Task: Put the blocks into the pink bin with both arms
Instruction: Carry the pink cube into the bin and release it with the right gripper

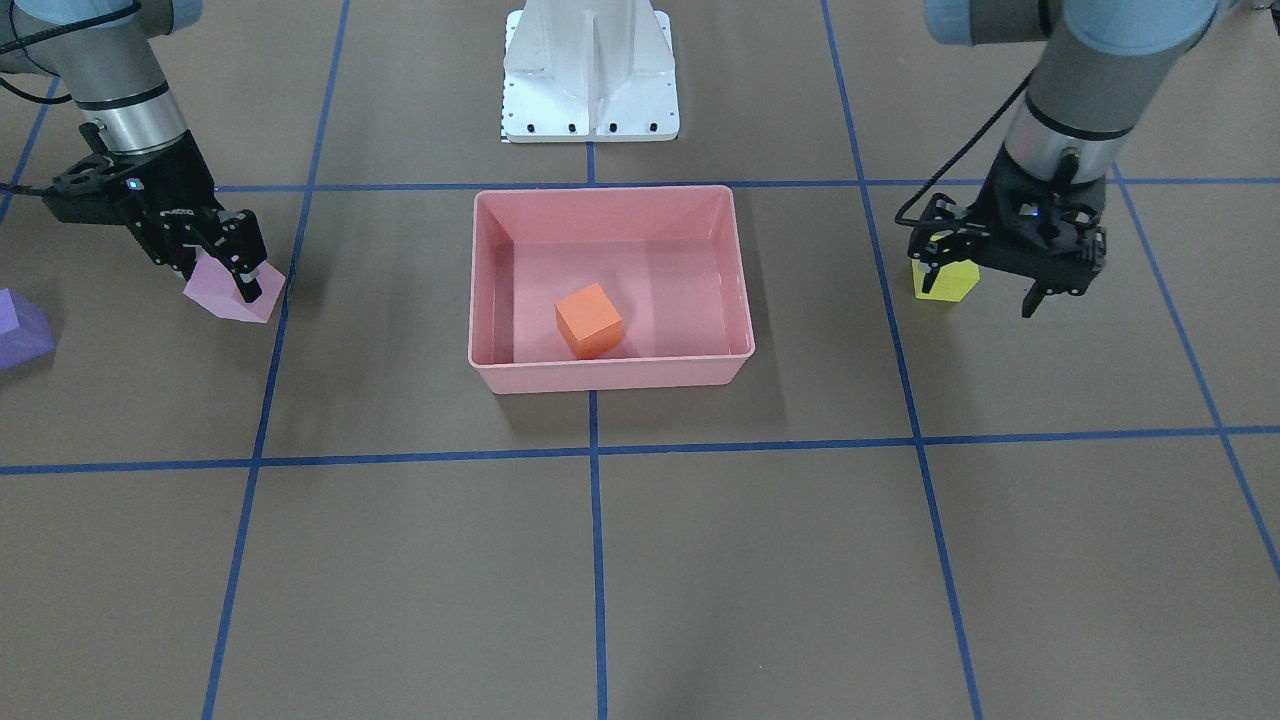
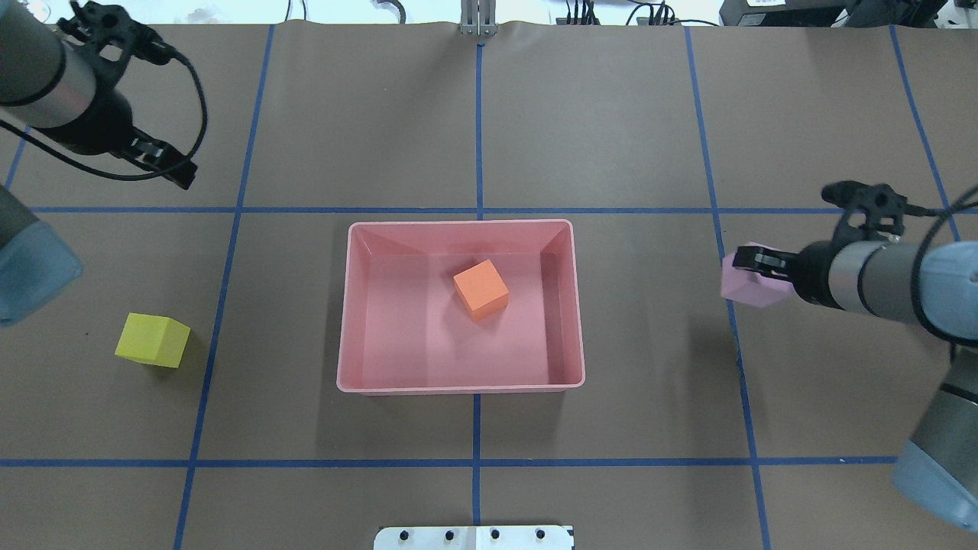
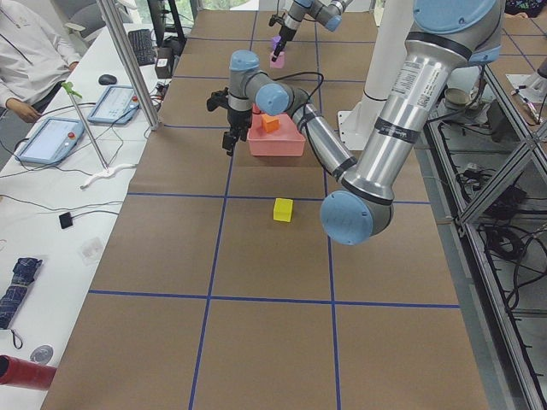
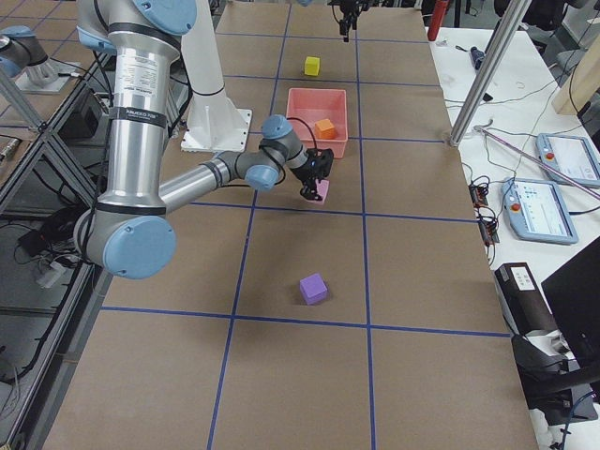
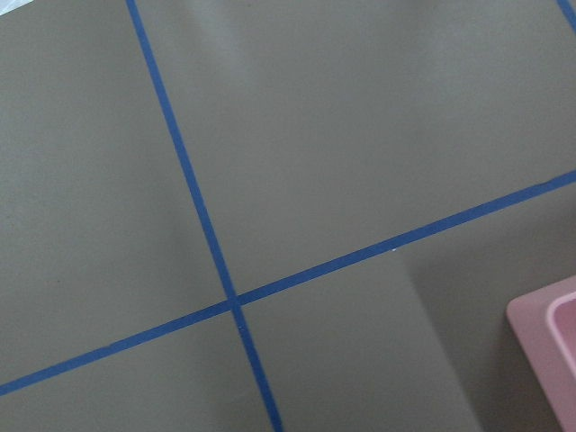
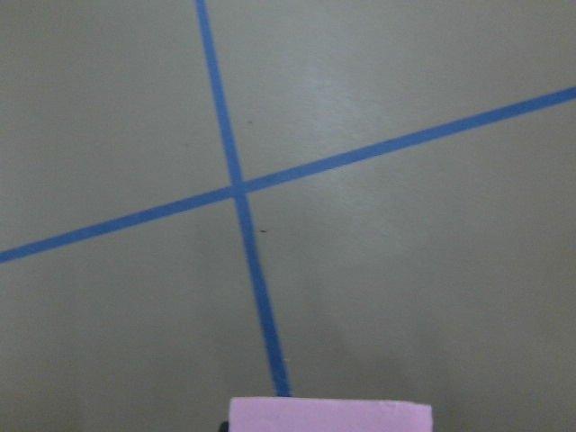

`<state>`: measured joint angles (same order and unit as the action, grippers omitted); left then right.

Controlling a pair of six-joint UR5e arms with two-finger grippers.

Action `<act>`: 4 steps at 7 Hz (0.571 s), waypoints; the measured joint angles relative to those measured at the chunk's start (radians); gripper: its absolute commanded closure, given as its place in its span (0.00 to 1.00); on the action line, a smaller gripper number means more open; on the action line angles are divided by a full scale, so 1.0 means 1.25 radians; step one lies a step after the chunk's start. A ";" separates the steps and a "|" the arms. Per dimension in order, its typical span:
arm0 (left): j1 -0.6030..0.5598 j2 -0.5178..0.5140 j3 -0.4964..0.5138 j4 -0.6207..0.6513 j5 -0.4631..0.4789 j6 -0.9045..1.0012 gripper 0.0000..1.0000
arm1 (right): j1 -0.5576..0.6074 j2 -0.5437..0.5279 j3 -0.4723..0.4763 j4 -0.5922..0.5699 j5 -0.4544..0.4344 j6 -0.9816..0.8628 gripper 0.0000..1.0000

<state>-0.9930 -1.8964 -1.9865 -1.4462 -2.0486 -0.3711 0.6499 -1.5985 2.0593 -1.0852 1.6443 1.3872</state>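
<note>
bright, even overhead light with soft shadows

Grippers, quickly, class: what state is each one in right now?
Left gripper: open, empty.
Right gripper: shut on the light pink block.

Small matte purple cube [image 1: 20, 335] cut by front view's left edge; small matte light pink cube [image 6: 329, 415] clipped at right-wrist view's bottom; salmon-pink plastic bin [image 5: 547, 346]: only a corner in left-wrist view
</note>
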 measured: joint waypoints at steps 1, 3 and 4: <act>-0.017 0.082 0.002 -0.092 -0.015 0.023 0.00 | 0.013 0.111 0.019 -0.130 0.024 -0.011 1.00; -0.025 0.246 0.005 -0.276 -0.023 0.020 0.00 | -0.007 0.324 0.039 -0.369 0.035 -0.017 1.00; -0.022 0.300 0.007 -0.342 -0.023 -0.032 0.00 | -0.038 0.396 0.039 -0.433 0.023 -0.017 1.00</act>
<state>-1.0208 -1.5217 -1.9777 -1.8736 -2.0778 -0.4115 0.6018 -1.1037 2.1076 -1.6263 1.6730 1.3655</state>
